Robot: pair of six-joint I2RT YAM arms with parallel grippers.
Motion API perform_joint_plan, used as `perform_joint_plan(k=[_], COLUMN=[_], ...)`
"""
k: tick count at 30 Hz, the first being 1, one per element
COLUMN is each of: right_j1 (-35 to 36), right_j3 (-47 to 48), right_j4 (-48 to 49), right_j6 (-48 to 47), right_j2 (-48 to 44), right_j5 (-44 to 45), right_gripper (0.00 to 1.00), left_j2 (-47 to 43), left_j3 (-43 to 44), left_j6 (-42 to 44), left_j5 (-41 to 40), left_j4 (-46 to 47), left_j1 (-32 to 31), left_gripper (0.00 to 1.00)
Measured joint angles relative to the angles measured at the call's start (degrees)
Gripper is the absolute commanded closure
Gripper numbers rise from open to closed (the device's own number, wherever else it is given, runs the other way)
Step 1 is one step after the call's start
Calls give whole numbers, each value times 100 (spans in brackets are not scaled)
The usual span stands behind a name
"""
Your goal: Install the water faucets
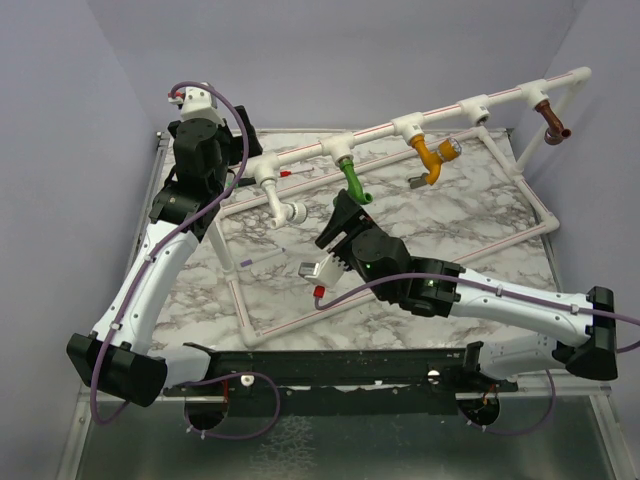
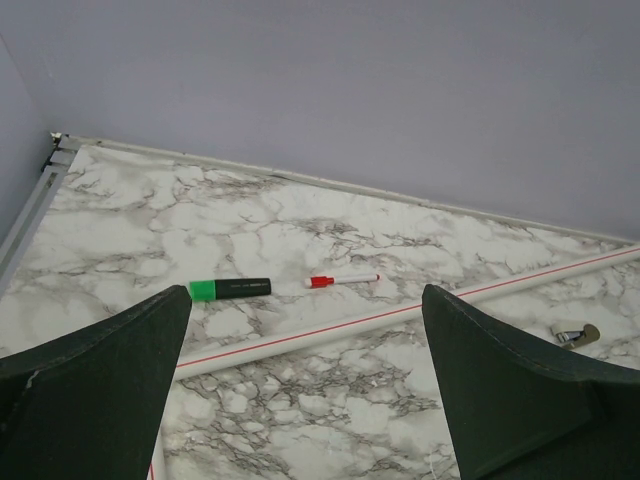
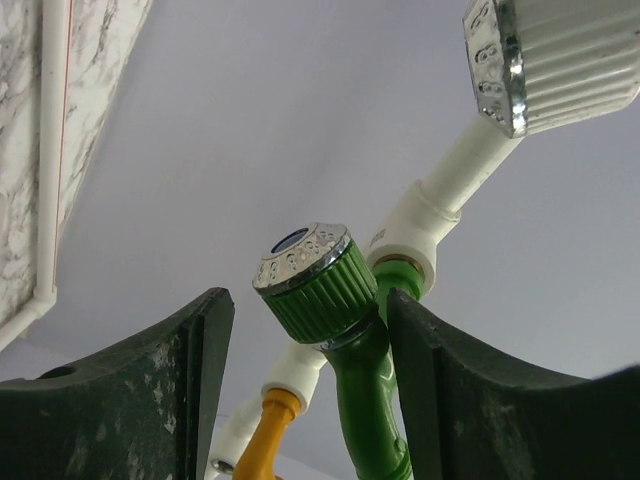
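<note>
Four water faucets hang from the raised white pipe (image 1: 440,112): white (image 1: 280,200), green (image 1: 354,183), orange-yellow (image 1: 430,157) and brown (image 1: 552,122). My right gripper (image 1: 345,212) reaches up from below around the green faucet (image 3: 345,330). In the right wrist view its jaws straddle the faucet's neck under the ribbed knob; the right finger (image 3: 450,380) touches it and the left finger (image 3: 190,380) stands apart, so the right gripper (image 3: 308,300) is open. The orange-yellow faucet (image 3: 262,440) shows behind. My left gripper (image 2: 305,300) is wide open over bare marble, holding nothing.
A green-capped marker (image 2: 230,289), a red-capped pen (image 2: 340,280) and a small metal piece (image 2: 575,335) lie near a red-striped pipe (image 2: 400,312). A pipe frame (image 1: 400,300) borders the marble top. A grey camera sits on the right gripper. Walls close the back and sides.
</note>
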Motion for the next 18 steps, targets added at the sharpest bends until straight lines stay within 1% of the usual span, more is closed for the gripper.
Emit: perform_joint_plan(k=[2,6,10,13,16,18], right_j1=[0,2,24,26,31,35], right_j3=[0,0,0,-48,-232,-310], right_j4=[48,205,321,522,907,1102], right_j6=[-35,-111,-227,-225,-203,-157], right_j2=[33,79,90,90,87,81], right_j5=[4,9,9,9,9,4], right_gripper=[41,55,75,85,98,99], left_j2=[0,0,0,0,0,0], left_j3=[0,2,2,2,2,2], left_j6=[2,-2,-17,-17,-20,-20], left_j5=[2,7,11,9,11,11], left_j4=[0,0,0,0,0,0], left_j1=[0,0,0,4,11,11], left_gripper=[1,1,1,1,1,1])
